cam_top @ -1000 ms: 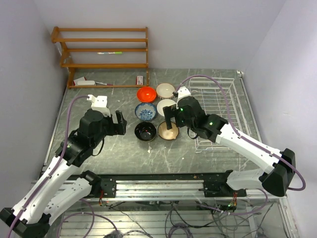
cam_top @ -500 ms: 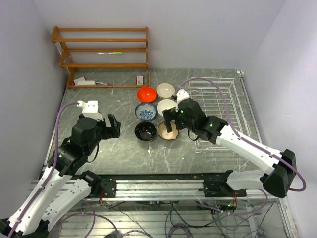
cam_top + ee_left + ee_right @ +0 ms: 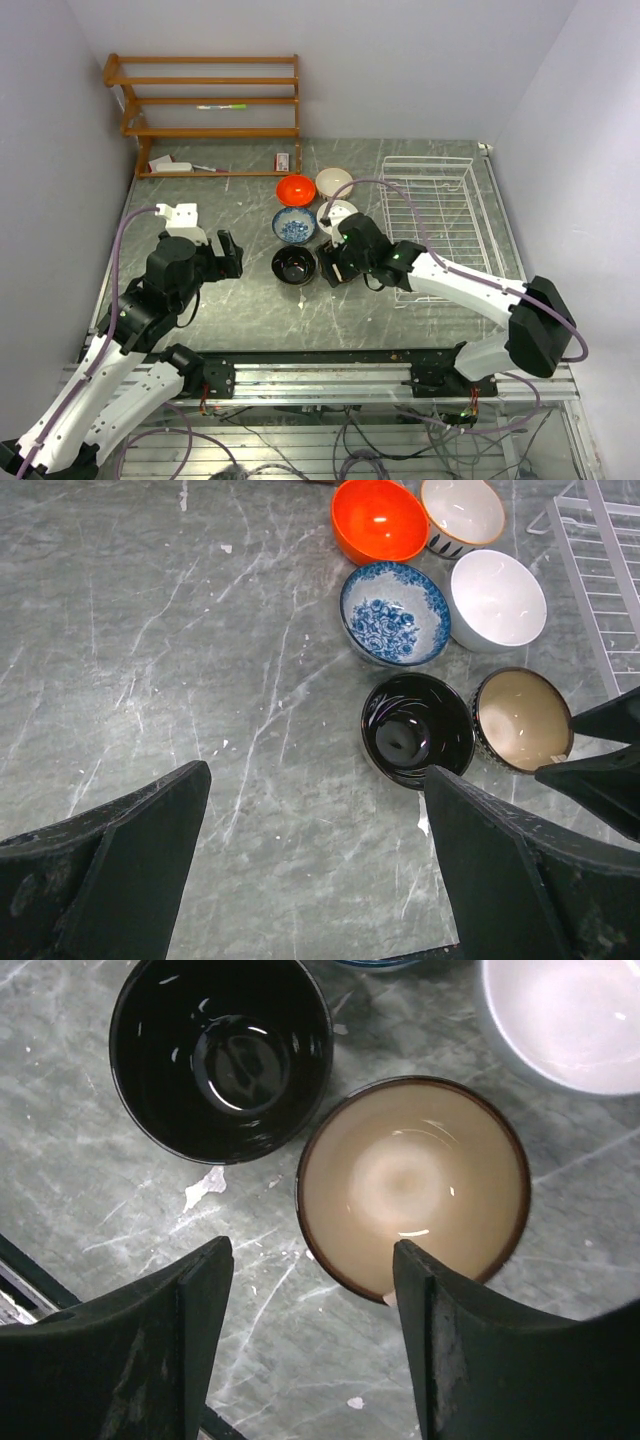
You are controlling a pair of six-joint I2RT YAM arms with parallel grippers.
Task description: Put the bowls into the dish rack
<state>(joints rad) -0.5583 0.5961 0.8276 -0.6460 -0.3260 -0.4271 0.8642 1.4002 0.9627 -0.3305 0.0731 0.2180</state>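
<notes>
Left gripper (image 3: 315,773) hangs over the bare table (image 3: 215,200) left of the bowls, fingers spread wide and holding nothing (fine parked there, out of the way). All six bowls sit on the table in two columns. Far to near, the left column is orange-red bowl (image 3: 296,189), blue-and-white bowl (image 3: 294,226), black bowl (image 3: 222,1055). The right column is cream bowl (image 3: 334,182), white bowl (image 3: 497,598), brown bowl (image 3: 413,1185). Right gripper (image 3: 312,1250) sits low over the brown bowl, jaws apart, straddling its near-left rim with one finger outside the wall and one over the tan inside, not clamped. Step in hand, I'd say: rim-pinch that bowl. Drop until the pads bracket the wall, then close. The outer finger is close to the black bowl, so don't nudge it. Lift straight up before swinging right to the dish rack (image 3: 428,159), just right of the cluster, no bowl showing in it.
</notes>
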